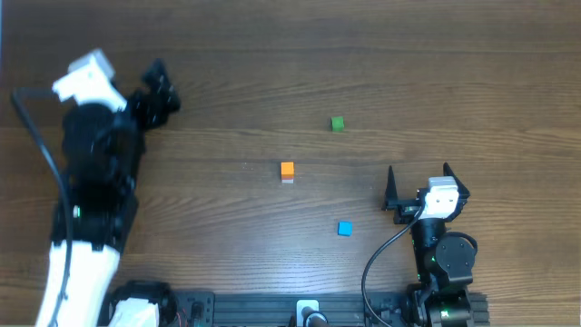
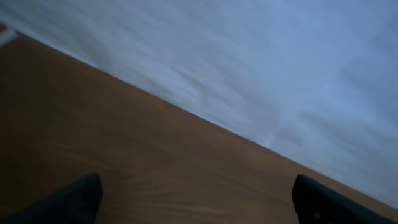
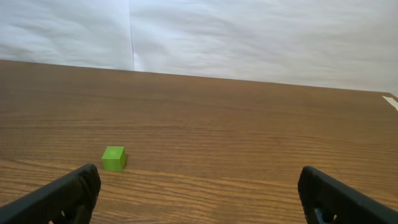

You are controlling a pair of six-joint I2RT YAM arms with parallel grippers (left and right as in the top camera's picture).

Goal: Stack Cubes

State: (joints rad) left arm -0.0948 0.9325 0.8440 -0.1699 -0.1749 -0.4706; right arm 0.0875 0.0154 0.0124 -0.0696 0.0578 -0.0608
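Observation:
Four small cubes are on the wooden table: a green cube (image 1: 338, 123) toward the back right, an orange cube (image 1: 288, 170) stacked on a pale one near the middle and a blue cube (image 1: 344, 229) closer to the front. My right gripper (image 1: 418, 186) stands open to the right of the orange and blue cubes, touching none. In the right wrist view the green cube (image 3: 114, 158) lies ahead of that gripper (image 3: 199, 193). My left gripper (image 1: 161, 93) is far off at the back left, open with nothing between its fingers (image 2: 74, 200).
The wooden table (image 1: 272, 73) ends at a pale wall (image 3: 249, 37) behind it. The arm bases and a black rail (image 1: 309, 309) run along the front edge. A black cable (image 1: 381, 259) loops by the right arm.

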